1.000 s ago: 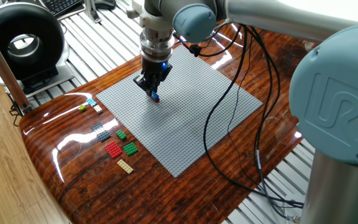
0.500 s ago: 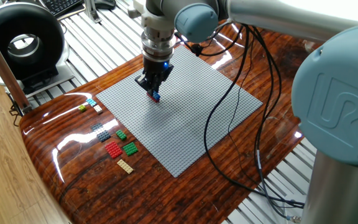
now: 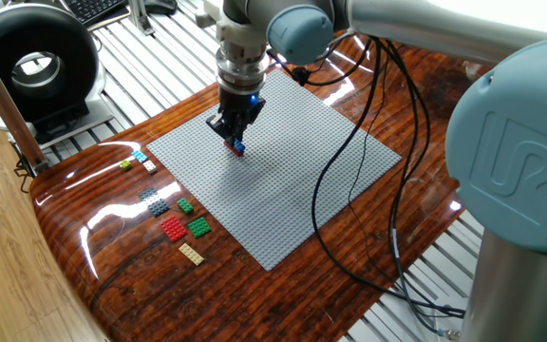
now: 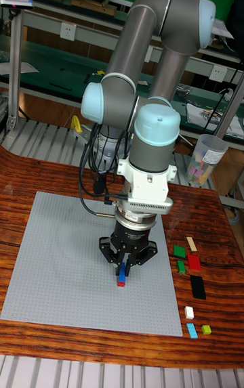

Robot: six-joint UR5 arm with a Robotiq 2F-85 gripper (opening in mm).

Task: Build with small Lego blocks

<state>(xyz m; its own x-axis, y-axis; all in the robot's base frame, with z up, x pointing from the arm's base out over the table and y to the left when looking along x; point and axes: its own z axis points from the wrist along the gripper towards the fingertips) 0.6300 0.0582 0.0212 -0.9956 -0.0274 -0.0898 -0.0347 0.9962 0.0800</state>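
Red and blue plastic is showing at the tip of the gripper (image 4: pixel 123 273): a small blue brick (image 4: pixel 123 270) is sitting pinched between the two fingers, and a red brick (image 4: pixel 120 284) is lying just under it on the grey baseplate (image 4: pixel 54 273). Whether the blue piece is pressing on the red one or hanging just clear of it cannot be told from either view. The fingers are closing in on the blue brick from both sides, pointing straight down over the middle of the plate (slightly toward its far edge in the fixed view).

Loose blocks are waiting on the dark wooden table (image 3: pixel 112 275), just off one edge of the baseplate. In the fixed view, a red plate (image 3: pixel 173 228) is lying beside a green plate (image 3: pixel 198 226), with a smaller green piece (image 3: pixel 185 205) just behind them and a tan plate (image 3: pixel 191 253) nearer the camera. A black plate is sitting further along, and beyond it a white block (image 3: pixel 149 166), a cyan block (image 3: pixel 139 155) and a yellow-green block (image 3: pixel 125 164) are clustering near the table's corner.

Black cables (image 3: pixel 349 171) are trailing from the arm across the plate and down over the table edge. A black ring-shaped device (image 3: pixel 31 62) is standing off the table at the upper left.
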